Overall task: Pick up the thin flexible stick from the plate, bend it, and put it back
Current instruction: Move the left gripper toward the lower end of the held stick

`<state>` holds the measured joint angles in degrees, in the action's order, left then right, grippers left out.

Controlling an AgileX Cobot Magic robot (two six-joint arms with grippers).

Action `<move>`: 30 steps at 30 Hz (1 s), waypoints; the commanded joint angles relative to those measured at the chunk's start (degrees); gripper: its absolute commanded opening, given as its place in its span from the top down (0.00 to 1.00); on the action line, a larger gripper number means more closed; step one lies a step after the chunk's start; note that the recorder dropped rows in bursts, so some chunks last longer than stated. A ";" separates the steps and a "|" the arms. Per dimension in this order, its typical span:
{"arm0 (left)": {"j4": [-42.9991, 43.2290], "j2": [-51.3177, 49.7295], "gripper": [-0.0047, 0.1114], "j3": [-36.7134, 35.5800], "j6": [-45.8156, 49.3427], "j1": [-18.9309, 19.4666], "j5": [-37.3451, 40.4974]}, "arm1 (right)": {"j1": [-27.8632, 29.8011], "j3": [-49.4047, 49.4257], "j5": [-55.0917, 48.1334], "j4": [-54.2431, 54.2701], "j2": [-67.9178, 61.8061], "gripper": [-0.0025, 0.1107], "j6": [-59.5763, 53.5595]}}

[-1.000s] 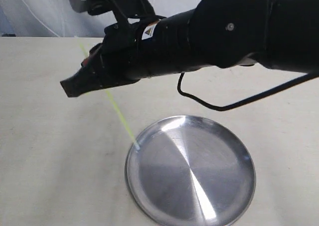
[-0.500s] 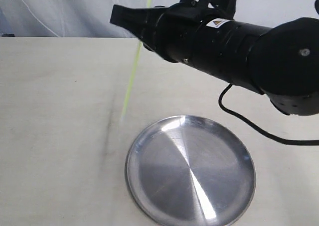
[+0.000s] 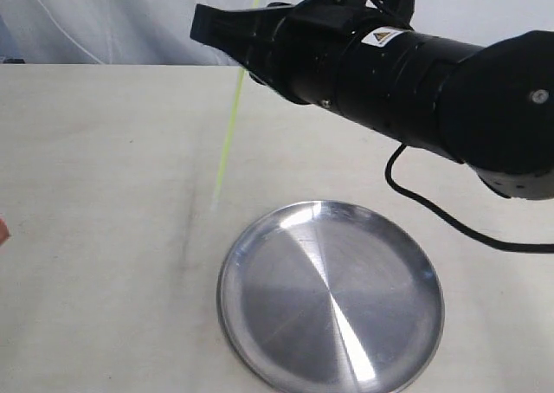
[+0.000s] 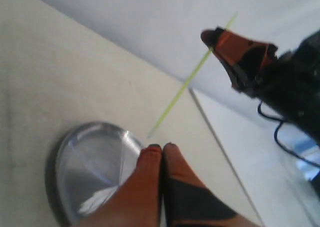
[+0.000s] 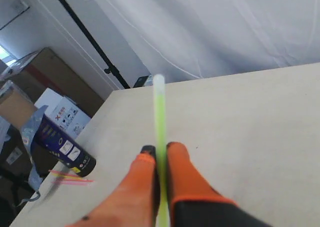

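Note:
The thin light-green stick hangs steeply in the air, its lower end over the table just left of the steel plate and apart from it. My right gripper is shut on the stick near its upper part. In the right wrist view the stick runs between the shut orange fingers of the right gripper. In the left wrist view my left gripper is shut on nothing, well above the table, with the stick and right gripper beyond it.
The black right arm and its cable cross above the plate's far side. A dark can and pink sticks lie at the table's edge, beside boxes. A white curtain hangs behind the table.
The right arm has swung up and to the right, lifting the stick's lower end off the plate's rim. In the last half second it has barely moved.

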<state>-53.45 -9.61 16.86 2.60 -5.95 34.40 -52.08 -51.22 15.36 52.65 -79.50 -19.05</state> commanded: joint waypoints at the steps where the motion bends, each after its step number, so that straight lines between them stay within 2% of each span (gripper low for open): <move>1: 1.65 -10.39 0.96 6.93 13.31 -0.42 10.26 | 0.08 0.08 -2.88 -1.41 0.62 0.99 -0.11; 5: 2.02 -18.42 0.95 11.41 24.47 -0.42 11.93 | 0.08 -0.05 -5.64 -1.57 1.37 0.99 -0.11; 7: 1.74 -21.82 0.92 13.10 29.14 -0.42 11.93 | 0.08 -0.05 -6.78 -1.57 1.89 0.99 -0.11; 9: 1.25 -24.98 0.84 14.29 31.39 -0.42 12.59 | 0.08 -0.05 -7.78 -1.57 2.28 0.99 -0.11; 14: -2.12 -33.09 0.58 15.47 35.71 -0.42 14.90 | -0.01 -0.05 -8.33 -1.57 2.39 0.99 2.46; 16: -4.71 -36.04 0.52 15.56 39.51 -0.42 15.62 | -0.01 -0.05 -8.57 -1.57 2.39 0.99 2.99; 22: -15.96 -42.63 0.51 15.69 50.98 -0.42 16.88 | -0.38 -1.04 -9.29 -1.57 2.39 0.99 4.00; 30: -19.11 -46.43 0.51 15.69 56.99 -0.53 17.38 | -4.60 -3.21 -6.72 -2.22 1.66 0.99 4.00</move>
<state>-70.69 -55.64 32.21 57.77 -6.17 51.42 -55.55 -53.71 7.22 51.31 -77.57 -14.95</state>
